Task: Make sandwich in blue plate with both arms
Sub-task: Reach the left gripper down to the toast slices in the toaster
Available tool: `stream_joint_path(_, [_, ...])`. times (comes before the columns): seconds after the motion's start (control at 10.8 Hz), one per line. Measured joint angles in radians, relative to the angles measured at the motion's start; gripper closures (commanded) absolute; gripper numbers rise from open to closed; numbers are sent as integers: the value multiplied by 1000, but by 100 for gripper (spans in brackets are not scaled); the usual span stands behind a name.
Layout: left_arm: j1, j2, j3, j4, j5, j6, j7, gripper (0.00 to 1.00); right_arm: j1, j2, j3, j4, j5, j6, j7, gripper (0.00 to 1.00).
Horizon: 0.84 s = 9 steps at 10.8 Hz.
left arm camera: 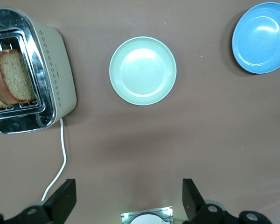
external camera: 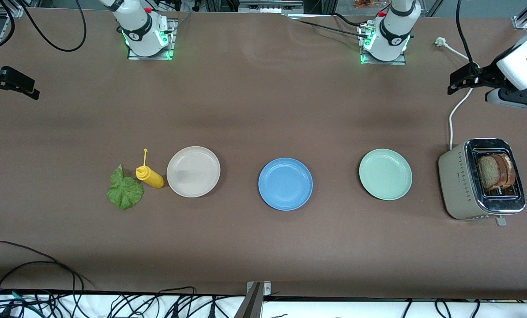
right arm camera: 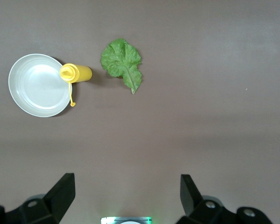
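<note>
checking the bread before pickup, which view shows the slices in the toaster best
The left wrist view: the bread slices fill a large area, standing in the toaster slots. The front view shows them small; the right wrist view misses them.

Empty blue plate point(external camera: 285, 183) mid-table

The toaster point(external camera: 460, 185) hides the lower halves of the bread slices point(external camera: 496, 171), and the left wrist view's edge crops the blue plate point(left arm camera: 262, 38).
</note>
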State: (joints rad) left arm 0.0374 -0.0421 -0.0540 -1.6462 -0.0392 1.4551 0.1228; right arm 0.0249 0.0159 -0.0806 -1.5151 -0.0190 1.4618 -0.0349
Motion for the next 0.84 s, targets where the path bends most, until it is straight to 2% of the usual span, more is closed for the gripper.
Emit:
stream_joint_path(0.46, [55,31,1,2,3,21,1,0,0,0,0,0,0,0,0,0])
stream_joint_path(0.84, [112,196,2,101,96,134,36,0,0,0,0,0,0,-5,0,0])
